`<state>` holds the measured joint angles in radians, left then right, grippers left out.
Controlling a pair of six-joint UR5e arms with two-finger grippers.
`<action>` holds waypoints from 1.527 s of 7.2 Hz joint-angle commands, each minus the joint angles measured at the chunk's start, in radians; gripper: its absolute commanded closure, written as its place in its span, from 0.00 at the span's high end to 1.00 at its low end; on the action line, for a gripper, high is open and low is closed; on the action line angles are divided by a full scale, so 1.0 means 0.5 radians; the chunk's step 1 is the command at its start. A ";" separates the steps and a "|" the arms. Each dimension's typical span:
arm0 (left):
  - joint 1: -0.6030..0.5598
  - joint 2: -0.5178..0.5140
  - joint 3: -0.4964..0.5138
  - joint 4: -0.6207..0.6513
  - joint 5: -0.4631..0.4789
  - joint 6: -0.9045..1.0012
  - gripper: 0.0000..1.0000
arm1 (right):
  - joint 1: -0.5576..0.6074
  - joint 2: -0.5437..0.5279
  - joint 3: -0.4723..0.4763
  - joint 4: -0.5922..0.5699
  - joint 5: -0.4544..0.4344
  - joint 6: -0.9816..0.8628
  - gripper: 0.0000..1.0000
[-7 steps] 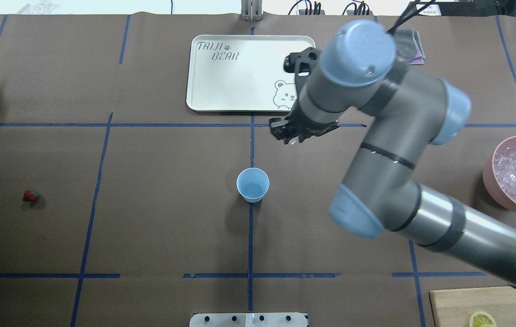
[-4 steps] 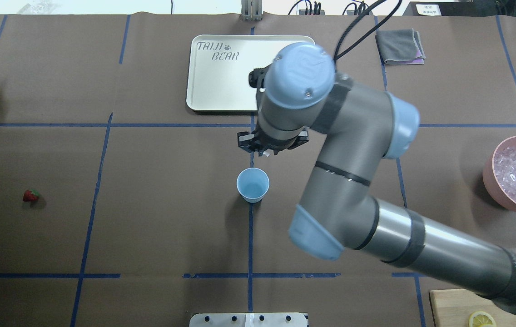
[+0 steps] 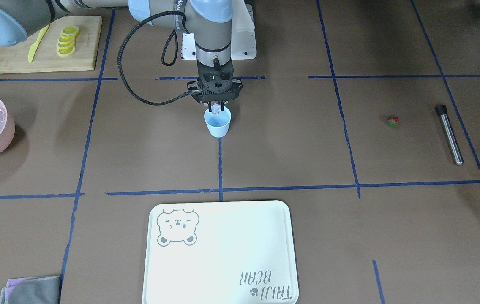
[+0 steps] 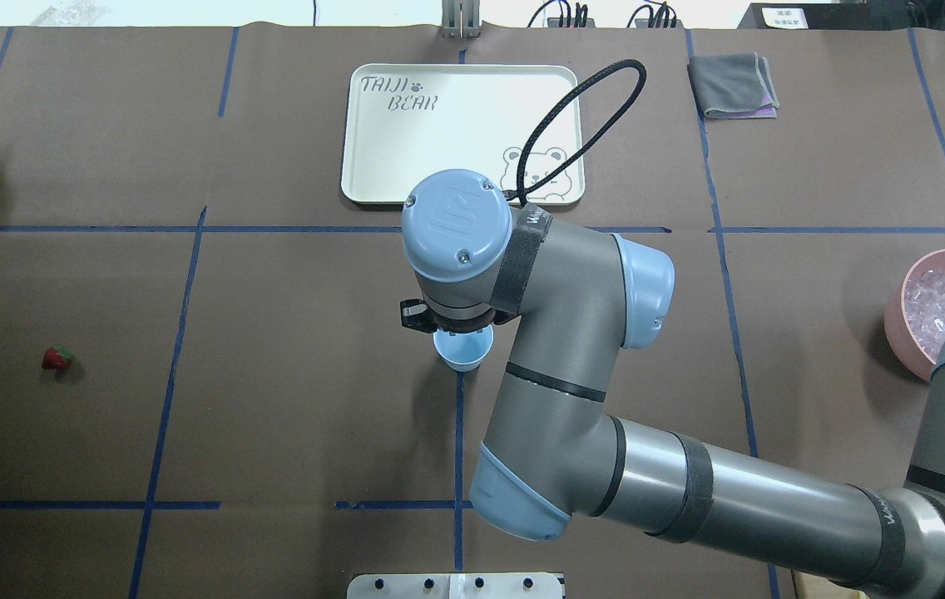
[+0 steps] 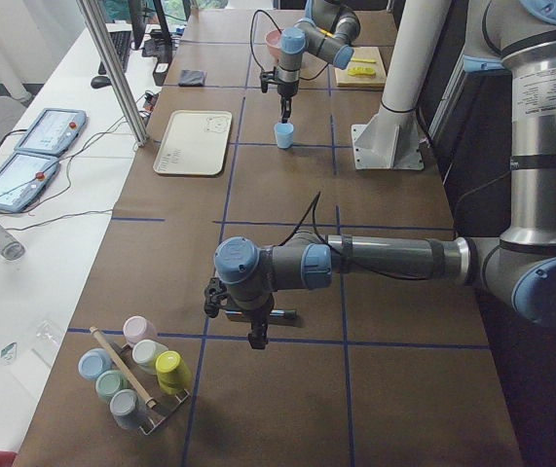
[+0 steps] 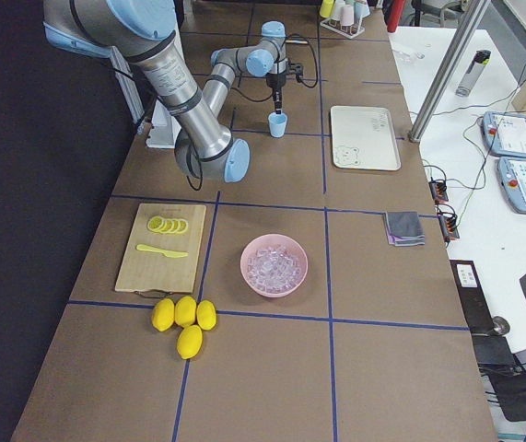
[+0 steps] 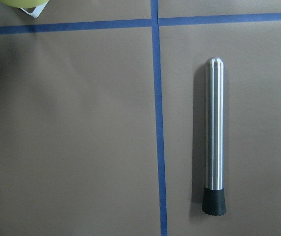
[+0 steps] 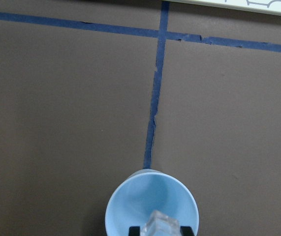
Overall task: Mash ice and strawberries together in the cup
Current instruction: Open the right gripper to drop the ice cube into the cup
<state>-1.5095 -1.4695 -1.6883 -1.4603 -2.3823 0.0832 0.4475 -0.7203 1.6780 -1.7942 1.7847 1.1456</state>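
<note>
your right gripper [image 3: 216, 109] pinches one clear ice cube [image 8: 159, 222] between its fingertips and hangs just above the light-blue cup [image 3: 218, 126]. in the wrist view the cube sits roughly over the middle of the cup's mouth, and the cup's inside looks bare.

the step in hand is the drop, as i read it. keep the cube over the centre of the mouth as you spread the fingers. go a little lower first too, so the cube falls a short way and doesn't bounce off the rim. the cup is light and nothing holds it, so keep the fingertips off its wall or it may tip or slide.

the strawberry [image 3: 393, 121] lies on the table well apart from the cup, at about 3 o'clock of it in the front-facing view. the steel muddler [image 3: 449, 135] lies just beyond it on the same side. the pink bowl [image 3: 8, 126] of ice sits far off at 9 o'clock. the left gripper [image 5: 256, 338] hovers over the muddler; you cannot tell from these views whether its fingers are spread or closed.
</note>
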 commanded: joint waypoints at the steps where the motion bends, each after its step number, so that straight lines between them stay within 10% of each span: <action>1: 0.000 0.000 0.002 0.000 0.000 0.002 1.00 | -0.005 -0.004 -0.057 0.090 -0.007 0.153 0.99; 7: 0.000 -0.003 0.002 0.000 0.000 0.002 1.00 | 0.291 -0.108 0.070 0.100 0.246 -0.026 0.99; 11: 0.003 -0.003 -0.004 0.000 0.000 0.002 1.00 | 0.956 -1.091 0.712 0.128 0.718 -1.152 0.99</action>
<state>-1.5090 -1.4705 -1.6904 -1.4603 -2.3823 0.0844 0.8015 -1.1158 1.9751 -1.7383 2.0510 0.7872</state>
